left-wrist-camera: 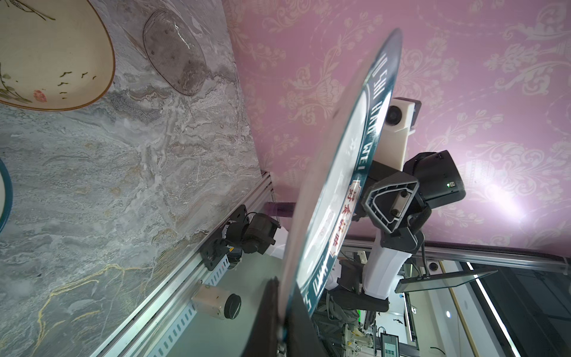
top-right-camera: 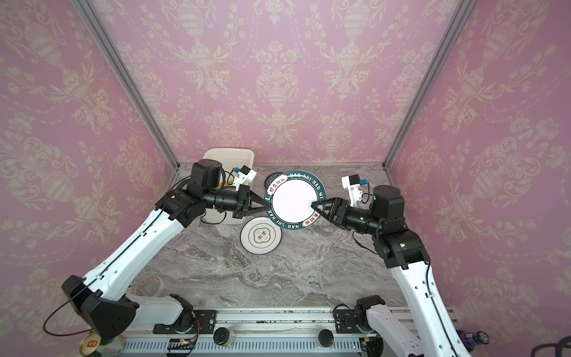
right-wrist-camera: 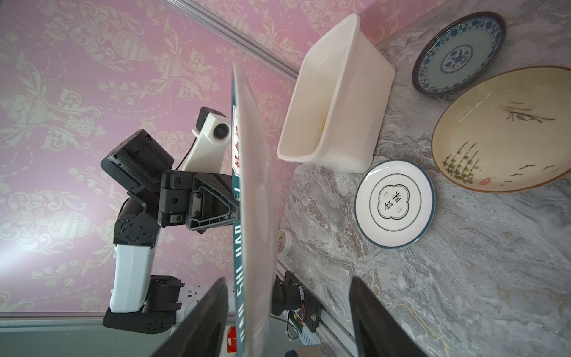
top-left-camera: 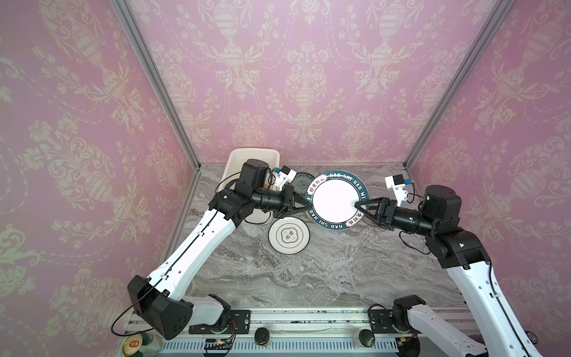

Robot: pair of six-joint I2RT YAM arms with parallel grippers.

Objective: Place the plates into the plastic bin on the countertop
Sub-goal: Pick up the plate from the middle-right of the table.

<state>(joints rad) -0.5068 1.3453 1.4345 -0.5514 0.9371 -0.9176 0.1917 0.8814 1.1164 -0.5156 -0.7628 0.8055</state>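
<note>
Clamping the teal-rimmed plate [top-left-camera: 335, 202] aloft was the left gripper [top-left-camera: 308, 202]; the right gripper [top-left-camera: 356, 204] straddled it, jaws open. Next, probably: the back-left-corner bin [right-wrist-camera: 352, 123].

This is a robot test booth in a lab, dressed as a home kitchen. Pink wallpaper [top-left-camera: 278, 77] hangs on panels between bare metal posts [top-left-camera: 154, 77] behind the left gripper [top-left-camera: 308, 204]. Below the gripper lies a marble-look countertop [top-left-camera: 309, 272] with dinner plates [top-left-camera: 289, 235] and a white tub [top-left-camera: 251, 150]. Well back from the gripper, by the arm bases, runs a metal rail [top-left-camera: 309, 317]. Beyond it the left wrist view shows a screen [left-wrist-camera: 390, 345] and lab gear.
</note>
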